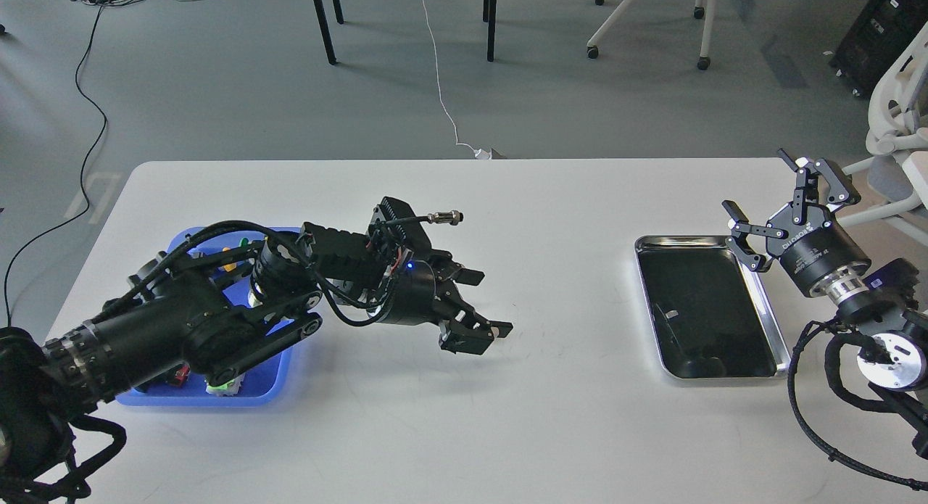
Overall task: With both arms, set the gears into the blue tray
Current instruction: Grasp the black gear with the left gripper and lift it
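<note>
My left arm reaches from the blue tray point(279, 377) to the middle of the table. Its gripper point(490, 304) hangs low over the table, tilted right and down, with its fingers apart. The spot where the small black gear lay is covered by the lower finger point(471, 339), so the gear is hidden. I cannot see whether it touches the finger. My right gripper point(763, 186) is open and empty. It points up and away at the far right, beside the far right corner of the steel tray.
A shiny steel tray point(761, 290) with a dark inside lies right of centre. The blue tray holds colourful switches, a green one point(220, 389) and a red one point(178, 376), mostly under my left arm. Chairs and cables are on the floor beyond the table.
</note>
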You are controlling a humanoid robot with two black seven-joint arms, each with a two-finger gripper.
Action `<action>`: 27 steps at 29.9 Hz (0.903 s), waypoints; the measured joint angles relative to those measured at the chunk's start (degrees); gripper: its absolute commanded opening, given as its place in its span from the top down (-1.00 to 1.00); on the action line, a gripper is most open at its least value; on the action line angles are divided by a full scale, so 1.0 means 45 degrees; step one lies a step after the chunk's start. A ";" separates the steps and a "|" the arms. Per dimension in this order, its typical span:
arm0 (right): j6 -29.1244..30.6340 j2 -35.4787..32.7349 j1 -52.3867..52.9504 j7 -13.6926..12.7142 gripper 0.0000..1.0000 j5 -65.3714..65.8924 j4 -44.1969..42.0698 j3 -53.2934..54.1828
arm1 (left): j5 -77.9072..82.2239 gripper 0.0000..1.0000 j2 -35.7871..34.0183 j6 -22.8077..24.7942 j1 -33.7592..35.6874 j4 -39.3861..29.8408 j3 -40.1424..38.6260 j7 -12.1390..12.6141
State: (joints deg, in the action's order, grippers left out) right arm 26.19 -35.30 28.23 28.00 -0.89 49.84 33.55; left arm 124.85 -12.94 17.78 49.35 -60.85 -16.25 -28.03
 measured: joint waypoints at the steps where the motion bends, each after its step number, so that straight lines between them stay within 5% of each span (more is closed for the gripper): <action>1: 0.0000 -0.0003 -0.0001 0.0000 -0.96 -0.0007 0.0001 0.0034 | 0.0019 -0.91 0.0271 -0.0137 0.0101 0.0322 0.0189 0.0001; 11: 0.0001 -0.0100 -0.0119 0.0002 -0.97 -0.0018 0.0000 0.0162 | 0.0035 -0.65 0.1673 -0.0559 0.0357 0.2476 0.1145 0.0006; 22: 0.0001 -0.0164 -0.0263 0.0002 -0.96 -0.0018 0.0022 0.0164 | 0.0034 -0.53 0.1375 -0.0574 0.0090 0.2661 0.1267 0.0007; 27: 0.0002 -0.0166 -0.0276 0.0002 -0.96 -0.0018 0.0020 0.0164 | 0.0034 -0.31 0.1256 -0.0619 -0.0055 0.2599 0.1269 0.0007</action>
State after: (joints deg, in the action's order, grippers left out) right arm 26.19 -36.05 26.99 28.01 -0.97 49.93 34.29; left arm 125.01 -7.29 14.99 49.10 -49.15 -10.54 -28.00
